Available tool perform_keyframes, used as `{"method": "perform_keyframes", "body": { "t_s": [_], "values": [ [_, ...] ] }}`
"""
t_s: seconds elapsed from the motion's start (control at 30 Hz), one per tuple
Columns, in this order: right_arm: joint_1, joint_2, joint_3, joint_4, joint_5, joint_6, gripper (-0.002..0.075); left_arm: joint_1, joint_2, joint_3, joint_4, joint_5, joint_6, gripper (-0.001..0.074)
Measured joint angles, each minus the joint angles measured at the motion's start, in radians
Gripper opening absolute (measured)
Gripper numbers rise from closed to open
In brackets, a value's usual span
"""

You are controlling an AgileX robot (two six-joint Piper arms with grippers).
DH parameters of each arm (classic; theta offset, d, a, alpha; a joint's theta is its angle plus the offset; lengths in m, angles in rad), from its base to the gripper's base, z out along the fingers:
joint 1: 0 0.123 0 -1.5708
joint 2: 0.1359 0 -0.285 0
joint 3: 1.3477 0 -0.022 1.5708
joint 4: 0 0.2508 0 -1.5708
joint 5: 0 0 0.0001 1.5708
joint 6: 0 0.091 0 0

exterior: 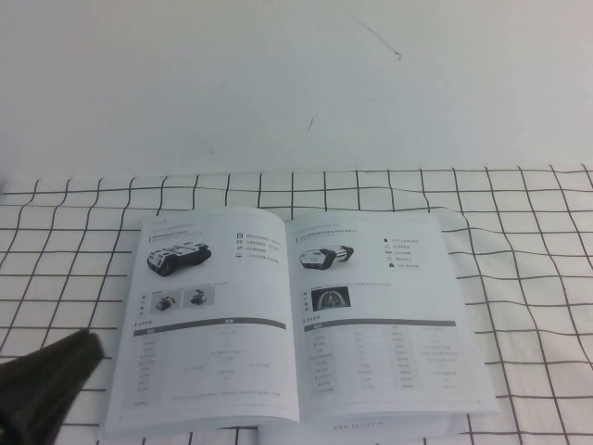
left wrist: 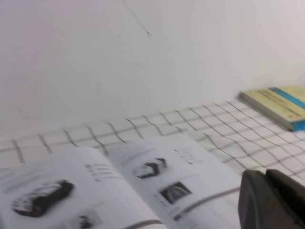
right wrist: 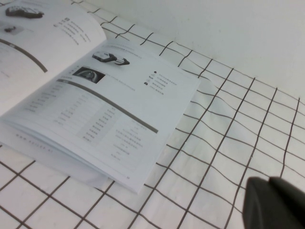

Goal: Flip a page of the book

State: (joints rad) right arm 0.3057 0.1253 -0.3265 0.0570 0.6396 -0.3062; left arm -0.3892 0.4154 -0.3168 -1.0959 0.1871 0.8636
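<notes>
Thin white softcover book [exterior: 296,320] lying open, flat on grid-checked cloth over the worktop [exterior: 537,278]. Left gripper [exterior: 46,380] near its left edge, fingers' state unclear. Right gripper [right wrist: 276,202] beside the right-hand page [right wrist: 119,114], fingers closed, empty.

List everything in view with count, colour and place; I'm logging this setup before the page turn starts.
thin white softcover book: one, white with grey print, lying open at the table's middle.
right-hand page: one, white, vehicle photo on top, table below, lying flat.
yellow and blue book: one, closed, at the table's far edge, seen only from the left wrist.
white cloth with black grid: one, covering the table.
white wall: one, behind the table.
left tool: one, black, near left of the open book.
right tool: one, black, shut, over the cloth beside the open book's right-hand page.
</notes>
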Motion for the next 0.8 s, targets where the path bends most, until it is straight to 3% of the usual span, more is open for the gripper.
{"method": "perform_keyframes", "body": {
  "t_s": [0.27,0.53,0.6,0.8],
  "values": [
    [0.0,0.0,0.0,0.0,0.0,0.0,0.0,0.194,-0.366,0.23,0.0,-0.042,0.24,-0.0002],
    [0.0,0.0,0.002,0.0,0.0,0.0,0.0,0.237,-0.425,0.343,0.019,-0.121,0.295,-0.0002],
    [0.0,0.0,0.002,0.0,0.0,0.0,0.0,0.237,-0.425,0.344,0.16,-0.122,0.182,-0.0002],
    [0.0,0.0,0.002,0.0,-0.001,0.0,0.0,0.237,-0.425,0.344,0.798,-0.04,-0.557,-0.0002]
  ]
}}
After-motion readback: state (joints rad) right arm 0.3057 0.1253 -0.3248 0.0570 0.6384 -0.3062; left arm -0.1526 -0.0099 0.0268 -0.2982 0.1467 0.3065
